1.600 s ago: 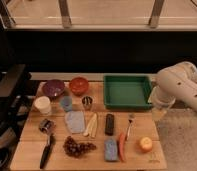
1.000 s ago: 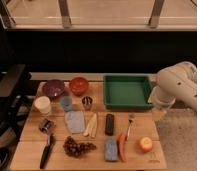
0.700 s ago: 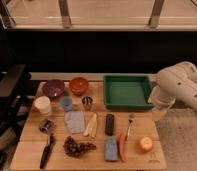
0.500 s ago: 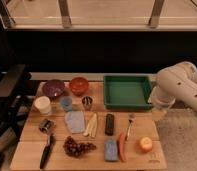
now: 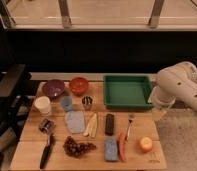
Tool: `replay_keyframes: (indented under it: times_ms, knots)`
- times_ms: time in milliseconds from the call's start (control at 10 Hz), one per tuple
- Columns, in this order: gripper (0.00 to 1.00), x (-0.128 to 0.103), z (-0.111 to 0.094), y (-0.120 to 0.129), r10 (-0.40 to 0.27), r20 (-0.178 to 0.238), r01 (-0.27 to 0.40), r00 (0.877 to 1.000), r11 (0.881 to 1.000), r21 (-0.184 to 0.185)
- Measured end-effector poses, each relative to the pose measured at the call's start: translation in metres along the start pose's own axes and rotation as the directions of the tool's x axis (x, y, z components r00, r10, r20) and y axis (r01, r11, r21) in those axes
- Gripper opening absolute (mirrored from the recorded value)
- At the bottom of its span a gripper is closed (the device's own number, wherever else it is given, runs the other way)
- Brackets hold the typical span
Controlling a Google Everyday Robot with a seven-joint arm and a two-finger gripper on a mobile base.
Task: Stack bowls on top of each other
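The purple bowl [image 5: 53, 88] and the orange-red bowl [image 5: 79, 85] stand side by side, apart, at the back left of the wooden table [image 5: 142, 127]. Both are upright and empty. The white arm [image 5: 179, 90] reaches in from the right, beside the table's right edge. Its gripper [image 5: 158, 113] hangs below the arm at the right edge of the table, far from both bowls.
A green tray [image 5: 126, 91] sits at the back right. A white cup [image 5: 42, 105], light-blue cup [image 5: 66, 103], metal cup [image 5: 87, 102], grapes [image 5: 78, 147], knife [image 5: 46, 150], fork [image 5: 129, 125], carrot [image 5: 122, 146], orange fruit [image 5: 146, 145], sponge [image 5: 110, 149] and black bar [image 5: 109, 124] lie on the table.
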Motion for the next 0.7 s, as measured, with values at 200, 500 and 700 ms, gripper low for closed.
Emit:
replay_keyframes:
  times_ms: [200,500,700]
  knots:
    - [0.65,0.0,0.0,0.0,0.0,0.0,0.0,1.0,1.0,0.0]
    - [0.65,0.0,0.0,0.0,0.0,0.0,0.0,1.0,1.0,0.0]
    - [0.65,-0.0008,-0.0051,-0.0039,-0.019,0.018,0.019,1.0,1.0,0.007]
